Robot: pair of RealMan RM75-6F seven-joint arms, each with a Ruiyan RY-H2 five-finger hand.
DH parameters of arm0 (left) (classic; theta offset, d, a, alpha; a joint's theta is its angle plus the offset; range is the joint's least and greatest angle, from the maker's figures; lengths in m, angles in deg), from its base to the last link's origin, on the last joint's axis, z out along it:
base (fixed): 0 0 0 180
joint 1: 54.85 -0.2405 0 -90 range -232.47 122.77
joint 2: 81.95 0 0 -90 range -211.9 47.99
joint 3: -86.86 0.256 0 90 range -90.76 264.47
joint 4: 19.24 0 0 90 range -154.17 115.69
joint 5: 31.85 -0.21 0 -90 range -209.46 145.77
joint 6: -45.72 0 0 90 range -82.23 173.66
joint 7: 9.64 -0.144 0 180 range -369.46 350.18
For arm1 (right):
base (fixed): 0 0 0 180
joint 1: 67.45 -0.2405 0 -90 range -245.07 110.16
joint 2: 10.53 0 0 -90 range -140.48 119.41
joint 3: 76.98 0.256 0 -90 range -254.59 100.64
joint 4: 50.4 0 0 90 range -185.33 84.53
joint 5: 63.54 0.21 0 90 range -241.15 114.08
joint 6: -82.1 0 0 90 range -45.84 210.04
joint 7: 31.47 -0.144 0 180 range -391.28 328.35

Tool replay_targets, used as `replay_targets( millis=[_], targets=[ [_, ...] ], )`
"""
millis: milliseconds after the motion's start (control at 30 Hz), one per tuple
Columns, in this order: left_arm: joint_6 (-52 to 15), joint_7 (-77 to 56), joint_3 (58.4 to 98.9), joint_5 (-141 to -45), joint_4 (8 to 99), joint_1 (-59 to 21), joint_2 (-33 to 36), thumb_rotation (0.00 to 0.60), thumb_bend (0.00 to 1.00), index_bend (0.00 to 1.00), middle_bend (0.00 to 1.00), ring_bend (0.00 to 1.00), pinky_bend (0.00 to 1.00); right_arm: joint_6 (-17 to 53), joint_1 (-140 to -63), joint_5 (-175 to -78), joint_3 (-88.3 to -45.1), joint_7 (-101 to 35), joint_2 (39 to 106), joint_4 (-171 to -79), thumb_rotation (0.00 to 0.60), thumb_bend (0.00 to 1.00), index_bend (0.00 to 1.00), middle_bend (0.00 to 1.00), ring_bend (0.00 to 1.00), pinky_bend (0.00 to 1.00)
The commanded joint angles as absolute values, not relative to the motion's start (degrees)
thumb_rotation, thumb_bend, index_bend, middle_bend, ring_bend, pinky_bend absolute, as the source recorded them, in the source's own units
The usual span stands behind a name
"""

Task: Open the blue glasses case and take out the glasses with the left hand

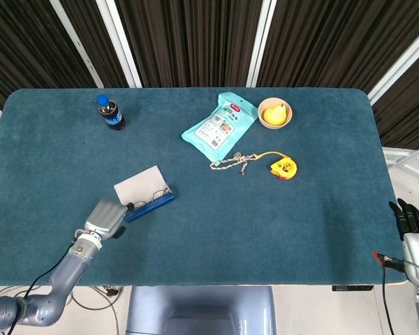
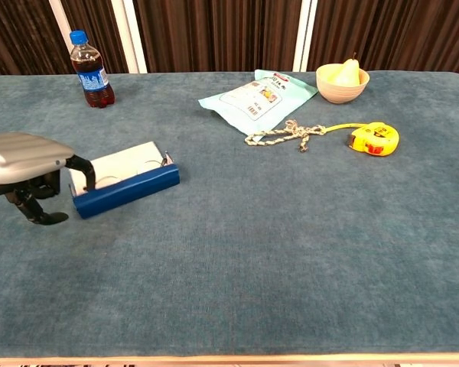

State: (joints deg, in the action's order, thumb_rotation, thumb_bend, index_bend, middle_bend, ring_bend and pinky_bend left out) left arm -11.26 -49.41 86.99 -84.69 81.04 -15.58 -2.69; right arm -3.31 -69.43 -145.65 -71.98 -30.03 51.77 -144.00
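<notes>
Left hand (image 2: 23, 164) low over the table's (image 1: 265, 223) front left part, fingers curled, one reaching into the open, skewed blue glasses case (image 2: 122, 180); grip on glasses (image 1: 152, 197) indistinct. Right hand (image 1: 413, 227) partly cropped, fingers extended.

Matt, napped teal cloth over the table (image 1: 216, 216). Smooth blue shell on the glasses case (image 2: 126, 189), pale lining inside. Thin wire on the glasses (image 1: 153, 195). Silvery hard casing with black fingers on the left hand (image 2: 23, 168). Glossy plastic on bottle (image 2: 90, 69), snack bag (image 1: 218, 125) and tape measure (image 2: 375, 139).
</notes>
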Motion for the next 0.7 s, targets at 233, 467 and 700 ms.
replay_targets(
  millis=[233, 467, 700],
  targets=[
    [-8.6, -49.0, 87.5, -88.1, 88.5, -13.6, -3.1, 0.600, 0.30, 0.31, 0.97, 0.88, 0.96, -3.4, -69.4, -145.5, -71.8, -30.1, 51.8, -144.0, 0.600, 0.17, 0.00, 0.00, 0.00, 0.21],
    [-8.6, -45.9, 84.9, -90.0, 89.6, -12.5, -2.3, 0.600, 0.30, 0.24, 0.97, 0.87, 0.96, -3.3, -69.5, -145.5, -71.8, -30.3, 51.7, -144.1, 0.600, 0.17, 0.00, 0.00, 0.00, 0.21],
    [-5.3, -49.9, 81.5, -83.4, 85.1, -6.9, -0.5, 0.600, 0.26, 0.15, 0.96, 0.87, 0.96, -2.9, -69.6, -145.0, -71.7, -30.4, 51.7, -144.0, 0.600, 0.17, 0.00, 0.00, 0.00, 0.21]
  ],
)
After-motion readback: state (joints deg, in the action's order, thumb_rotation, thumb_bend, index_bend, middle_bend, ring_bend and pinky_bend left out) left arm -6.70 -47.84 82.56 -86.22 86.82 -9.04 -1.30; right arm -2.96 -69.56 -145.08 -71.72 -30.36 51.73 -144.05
